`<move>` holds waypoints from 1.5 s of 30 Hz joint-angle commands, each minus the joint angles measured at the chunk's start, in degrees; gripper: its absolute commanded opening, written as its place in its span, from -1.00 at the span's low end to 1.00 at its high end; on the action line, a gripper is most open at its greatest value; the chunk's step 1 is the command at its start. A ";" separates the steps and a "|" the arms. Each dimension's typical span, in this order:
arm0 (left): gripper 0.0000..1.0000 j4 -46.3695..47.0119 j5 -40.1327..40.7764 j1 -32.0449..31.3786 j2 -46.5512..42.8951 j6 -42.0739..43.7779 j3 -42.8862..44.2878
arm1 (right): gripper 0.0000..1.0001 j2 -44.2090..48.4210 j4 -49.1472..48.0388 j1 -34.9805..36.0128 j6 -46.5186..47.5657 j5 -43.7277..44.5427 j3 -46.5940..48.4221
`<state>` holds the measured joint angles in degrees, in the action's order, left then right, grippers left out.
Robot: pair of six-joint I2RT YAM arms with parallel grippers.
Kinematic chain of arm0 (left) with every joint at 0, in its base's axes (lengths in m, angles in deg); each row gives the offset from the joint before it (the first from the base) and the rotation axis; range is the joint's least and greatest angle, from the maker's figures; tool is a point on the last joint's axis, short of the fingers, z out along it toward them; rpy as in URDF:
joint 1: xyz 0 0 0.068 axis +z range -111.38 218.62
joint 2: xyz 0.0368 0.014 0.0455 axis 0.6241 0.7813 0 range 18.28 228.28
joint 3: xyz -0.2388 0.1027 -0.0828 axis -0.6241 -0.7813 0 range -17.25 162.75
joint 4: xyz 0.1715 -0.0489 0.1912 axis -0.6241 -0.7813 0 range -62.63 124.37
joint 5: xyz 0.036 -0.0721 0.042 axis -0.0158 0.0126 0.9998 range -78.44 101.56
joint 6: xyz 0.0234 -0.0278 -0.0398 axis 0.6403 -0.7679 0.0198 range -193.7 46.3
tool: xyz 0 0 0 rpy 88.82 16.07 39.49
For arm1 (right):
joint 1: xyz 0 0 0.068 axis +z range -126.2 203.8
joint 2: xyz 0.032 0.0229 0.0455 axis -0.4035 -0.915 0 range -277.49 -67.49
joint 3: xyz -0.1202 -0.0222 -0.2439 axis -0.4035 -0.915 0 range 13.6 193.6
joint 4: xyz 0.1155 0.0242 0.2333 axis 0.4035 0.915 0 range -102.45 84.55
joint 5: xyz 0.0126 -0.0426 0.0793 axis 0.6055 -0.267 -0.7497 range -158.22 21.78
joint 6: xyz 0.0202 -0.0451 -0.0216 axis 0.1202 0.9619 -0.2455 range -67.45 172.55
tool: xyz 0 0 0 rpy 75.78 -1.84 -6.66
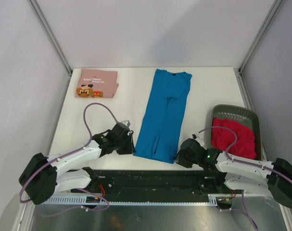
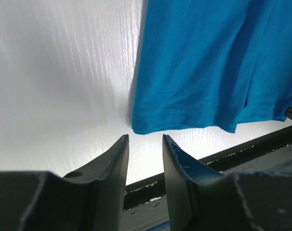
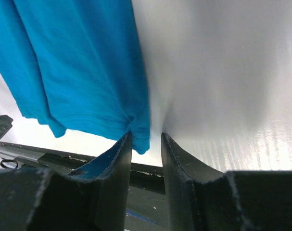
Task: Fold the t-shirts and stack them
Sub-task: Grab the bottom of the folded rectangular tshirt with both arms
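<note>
Closest to us, the left pincer shows two dark fingers spread apart with nothing between them. Bare white tabletop shows through the gap. Just beyond its tips lies the near left corner of the blue t-shirt, hem flat on the surface, not touched.

The right pincer is also spread. The shirt's near right corner droops right at its mouth, against the tip of one finger, but we see a gap beside the cloth, so it is not pinched.

From above, we see the blue t-shirt in the middle of the tabletop. It is folded lengthwise into a long strip, with the collar at the far end and the hem near the arms, slanting slightly. The left pincer and right pincer sit low at the hem's two corners.

The pink t-shirt lies folded at the far left, print upward, well apart from the blue one. The red t-shirt is crumpled inside the dark basket at the right.
</note>
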<state>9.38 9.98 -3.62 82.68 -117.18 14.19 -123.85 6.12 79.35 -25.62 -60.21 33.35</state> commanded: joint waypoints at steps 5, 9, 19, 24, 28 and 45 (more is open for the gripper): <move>-0.23 0.74 1.32 0.47 0.16 1.03 -0.41 | -0.28 -2.25 -2.47 -0.02 0.83 1.12 0.05; -0.23 0.74 1.32 0.49 0.45 1.03 -0.37 | -0.28 -3.04 -2.79 0.08 0.83 0.94 -0.01; -0.22 0.88 1.40 0.48 1.43 0.97 -0.75 | -0.31 -5.88 -4.57 0.44 0.20 0.56 -0.06; -0.21 1.53 1.35 0.43 2.71 1.36 -1.20 | -0.74 -4.59 -1.96 0.49 -0.29 1.27 -0.40; -0.16 2.43 1.30 0.48 3.78 1.78 -1.21 | -0.96 -2.40 0.19 0.52 -0.81 1.37 -1.68; -0.19 8.36 -5.69 0.47 7.88 1.71 -0.97 | -1.00 0.43 1.11 0.52 -1.70 0.54 -4.99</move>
<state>15.15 5.96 -3.58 89.56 -116.26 13.18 -123.08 2.16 79.50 -27.41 -60.74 30.31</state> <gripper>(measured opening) 0.416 0.040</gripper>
